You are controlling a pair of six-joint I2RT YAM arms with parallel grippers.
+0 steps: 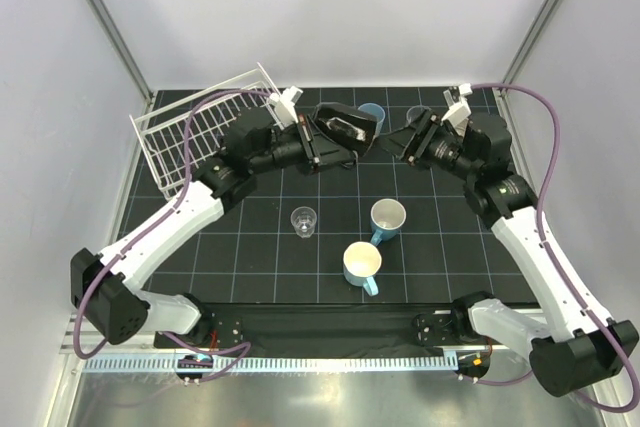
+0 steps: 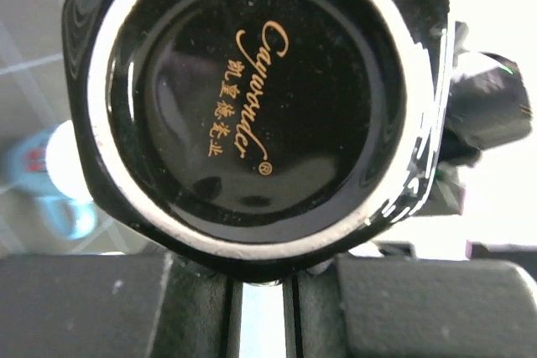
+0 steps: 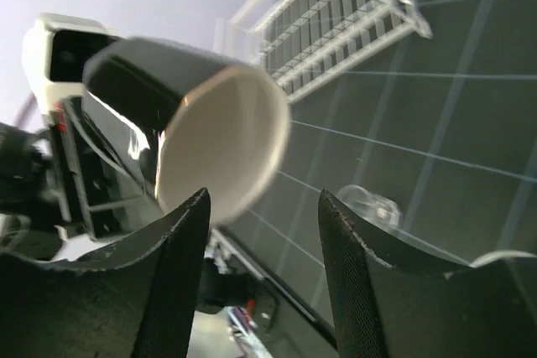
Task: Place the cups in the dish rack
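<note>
Right, from my top view the black gridded mat (image 1: 450,237) fills the middle of the table, and everything sits on or over it. Largest on it is the dish rack (image 1: 170,142), out at about ten o'clock from the mat's centre; it sits tipped, one long side raised, and I see no cup in it.

Both arms reach in toward twelve o'clock and meet there. My left gripper (image 1: 322,140) is clamped tight on the black mug (image 1: 350,125), which hangs on its side above the mat. On the left wrist camera the mug's glossy base (image 2: 252,98) with its gold lettering fills the screen, and the two finger pads (image 2: 84,308) show at the bottom edge.

My right gripper (image 1: 405,142) faces the mug from its three o'clock side. On the right wrist camera its fingers (image 3: 180,266) stand apart, with the mug's white mouth just beyond them; they hold nothing.

Two light blue mugs with cream insides stand upright near the centre, one (image 1: 387,217) at about four o'clock and the other (image 1: 362,263) nearer six. A light blue tumbler (image 1: 373,111) peeks out behind the black mug at twelve. Smallest, a clear glass (image 1: 304,221) stands at about seven o'clock.
</note>
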